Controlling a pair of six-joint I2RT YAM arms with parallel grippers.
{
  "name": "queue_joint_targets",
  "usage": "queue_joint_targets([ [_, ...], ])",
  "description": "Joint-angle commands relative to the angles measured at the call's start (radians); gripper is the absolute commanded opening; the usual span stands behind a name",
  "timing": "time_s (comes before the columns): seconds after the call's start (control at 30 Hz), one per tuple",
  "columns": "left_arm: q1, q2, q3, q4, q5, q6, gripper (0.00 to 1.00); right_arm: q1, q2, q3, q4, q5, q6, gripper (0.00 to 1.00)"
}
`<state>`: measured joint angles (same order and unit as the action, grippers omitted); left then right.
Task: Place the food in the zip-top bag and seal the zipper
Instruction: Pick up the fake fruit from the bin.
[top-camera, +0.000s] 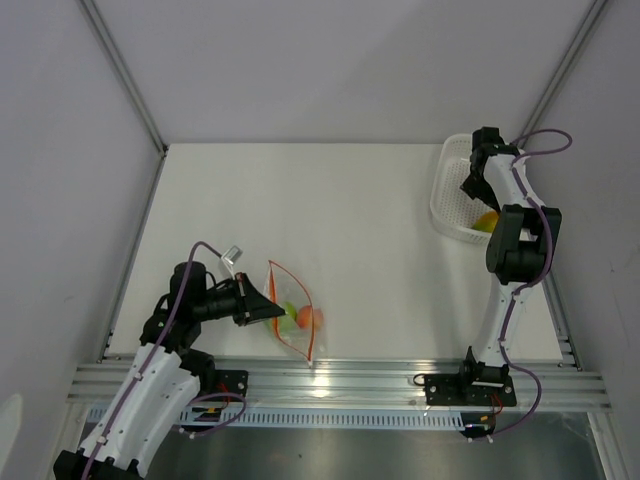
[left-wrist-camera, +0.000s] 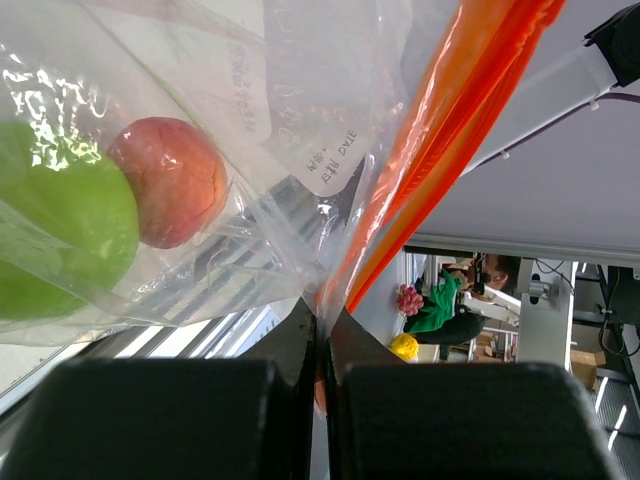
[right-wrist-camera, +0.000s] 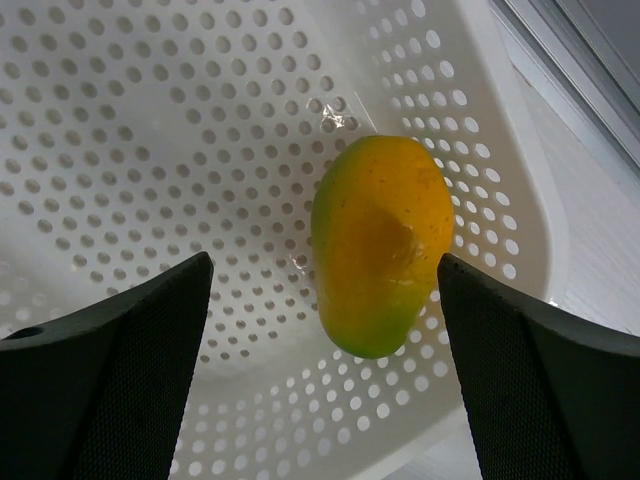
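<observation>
At the upper right of the overhead view, the right gripper (right-wrist-camera: 322, 262) hangs over the white perforated plastic basket (right-wrist-camera: 150, 130). Its jaws are spread wide, one on either side of the rounded yellow-orange toy fruit with a green flush (right-wrist-camera: 385, 240), and are not closed on it. That fruit looks smooth and tapered and lies loose on the curved basket floor. A squeeze off its middle could squirt it out or roll it toward the wall, and a finger could catch the basket and drag it.

At the lower left, the left gripper (left-wrist-camera: 322, 345) is clamped tight on the middle of one side of the mouth of the clear, crinkly plastic zip-top bag (left-wrist-camera: 300, 120), right by the thin red-orange zipper (left-wrist-camera: 450, 140). The film is slick and the pinch small, so the bag could slip or its mouth could sag shut.

Inside the bag, the lime-green ball (left-wrist-camera: 60, 240) and the smaller red-orange fruit (left-wrist-camera: 170, 180) lie touching. The basket holds the yellow-orange fruit, and nothing else shows in it.
</observation>
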<state>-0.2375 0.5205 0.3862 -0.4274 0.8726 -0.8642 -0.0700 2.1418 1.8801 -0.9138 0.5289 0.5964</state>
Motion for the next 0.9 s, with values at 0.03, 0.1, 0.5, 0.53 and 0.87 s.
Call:
queue_joint_targets([
  [0.03,-0.003,0.016,0.028,0.01,0.017,0.019,0.01,-0.017,0.003,-0.019,0.042,0.022,0.039,0.94],
  [0.1,-0.003,0.018,0.028,0.007,0.014,0.019,0.01,-0.025,0.012,-0.022,0.049,0.017,0.04,0.93],
  [0.5,-0.003,0.049,0.043,0.01,-0.004,0.007,0.01,-0.068,0.05,-0.078,0.115,-0.027,0.042,0.92],
  [0.53,-0.003,0.055,0.046,0.016,-0.003,0.001,0.01,-0.071,0.053,-0.078,0.122,-0.036,0.03,0.91],
  [0.87,-0.003,0.067,0.054,0.021,-0.023,-0.013,0.01,-0.065,0.076,-0.11,0.176,-0.119,-0.021,0.8],
])
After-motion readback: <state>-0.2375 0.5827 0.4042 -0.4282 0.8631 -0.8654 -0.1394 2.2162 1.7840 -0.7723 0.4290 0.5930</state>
